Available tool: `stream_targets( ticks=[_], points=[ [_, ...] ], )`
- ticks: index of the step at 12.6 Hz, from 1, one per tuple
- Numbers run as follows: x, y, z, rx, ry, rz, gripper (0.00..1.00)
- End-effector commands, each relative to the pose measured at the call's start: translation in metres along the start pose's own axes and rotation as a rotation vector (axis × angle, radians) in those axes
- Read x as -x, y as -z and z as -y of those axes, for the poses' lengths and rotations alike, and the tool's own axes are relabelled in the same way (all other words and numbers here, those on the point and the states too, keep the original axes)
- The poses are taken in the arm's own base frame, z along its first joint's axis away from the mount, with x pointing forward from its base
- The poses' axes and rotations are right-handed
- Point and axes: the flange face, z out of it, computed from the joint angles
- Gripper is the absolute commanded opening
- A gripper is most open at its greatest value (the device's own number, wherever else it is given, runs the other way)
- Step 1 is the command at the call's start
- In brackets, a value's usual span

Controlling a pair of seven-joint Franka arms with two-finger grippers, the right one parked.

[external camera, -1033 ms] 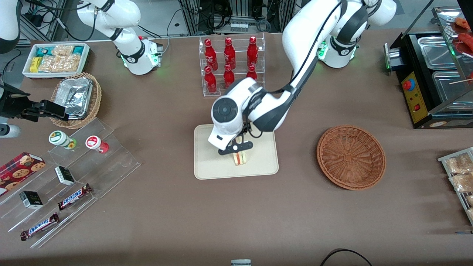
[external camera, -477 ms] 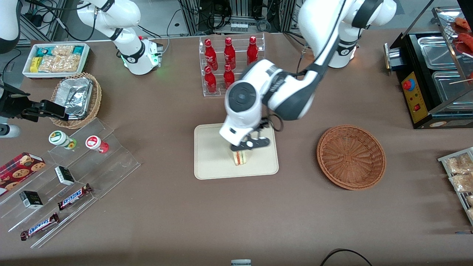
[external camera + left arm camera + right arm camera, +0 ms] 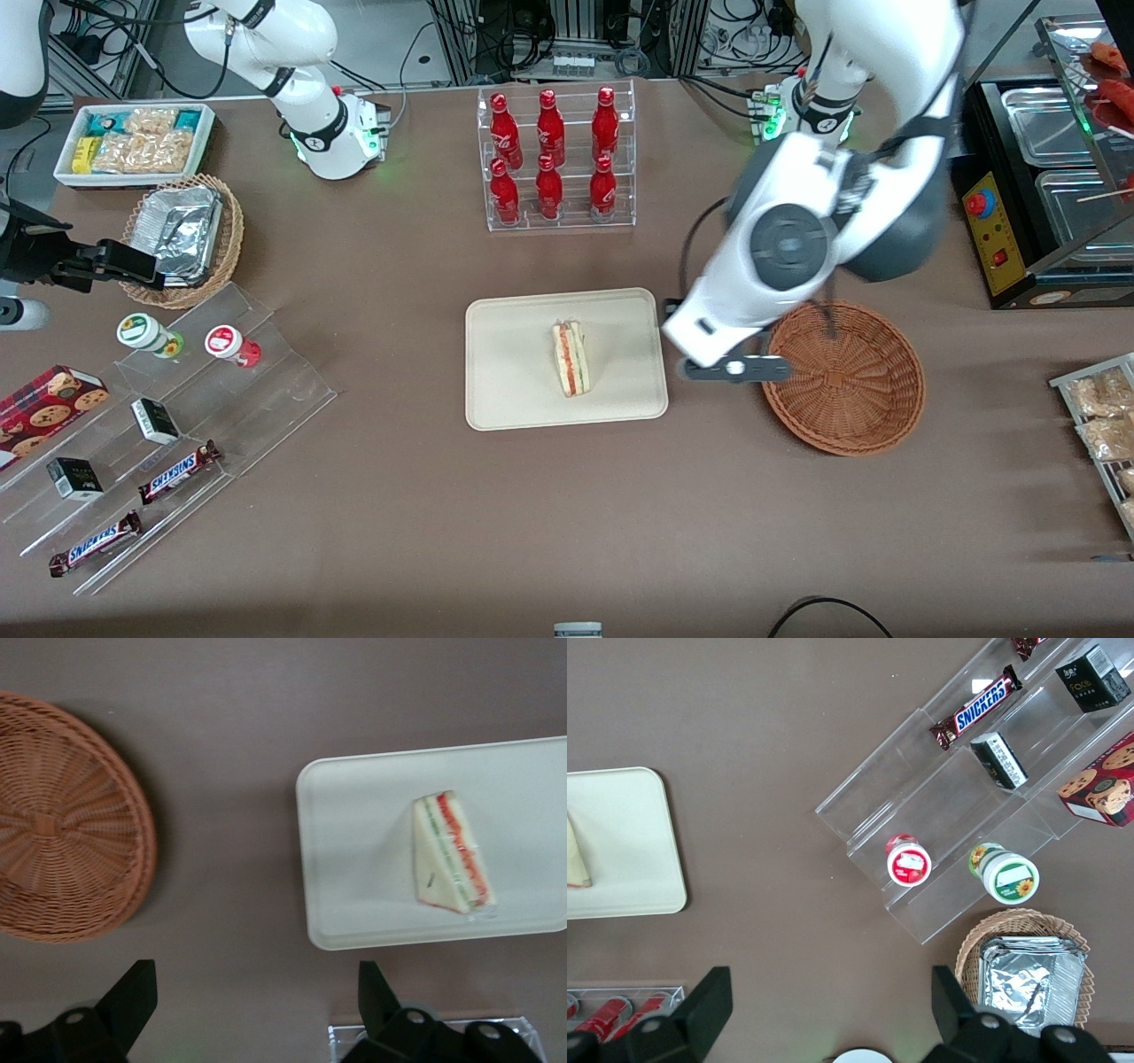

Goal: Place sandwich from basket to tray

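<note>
Surface: brown cloth-covered surface (image 3: 372, 496), carrying every item below; landmark taken as the tray.
Tray: cream-beige, low-rimmed tray (image 3: 505, 390), flat on the surface, mid-table.
Sandwich: wedge sandwich (image 3: 572, 357) lay on the tray, inside the rim, about in the middle; red and green filling stripes visible along the cut edge; seen also from the left wrist camera (image 3: 450, 853), fully on the tray (image 3: 354, 859), clear of its rim.
Basket: reddish-brown wicker basket (image 3: 842, 377), off the tray toward the working arm's end, not touching it; nothing visible inside; same in the wrist view (image 3: 62, 815).
Gripper: gripper (image 3: 733, 369) hung above the strip of surface between tray and basket, partly over the basket's rim, away from the sandwich; fingers spread wide, pinching nothing; both dark fingertips (image 3: 133, 988) seen well apart in the wrist view.
Bottle rack: clear rack of red bottles (image 3: 554, 159), farther from the front camera than the tray, apart from it.
Task state: judged done, sandwich out of the basket and resting on the tray.
Handling, judged: light, soft, easily squashed; bread likely to dent and layers likely to slide apart under a hard pinch; not slippery, somewhat crumbly.
Hold, judged: best taken across the two flat bread faces near the thick middle of the wedge, pressing the layers together gently; thin pointed corner and open filling edge best avoided.
</note>
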Motion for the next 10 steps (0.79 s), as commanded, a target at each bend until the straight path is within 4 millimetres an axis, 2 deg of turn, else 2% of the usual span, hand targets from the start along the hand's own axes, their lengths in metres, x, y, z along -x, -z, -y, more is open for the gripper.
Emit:
stream_targets(
  ticks=[1, 2, 4, 8, 10],
  points=[
    [0.02, 0.008, 0.065, 0.017, -0.067, 0.014, 1.0],
    [0.019, 0.015, 0.092, 0.027, -0.072, 0.013, 1.0],
    [0.029, 0.021, 0.123, 0.037, -0.088, 0.013, 1.0],
    [0.056, 0.031, 0.149, -0.027, -0.078, -0.005, 1.0],
    [0.055, 0.034, 0.167, -0.024, -0.076, -0.009, 1.0]
  ],
)
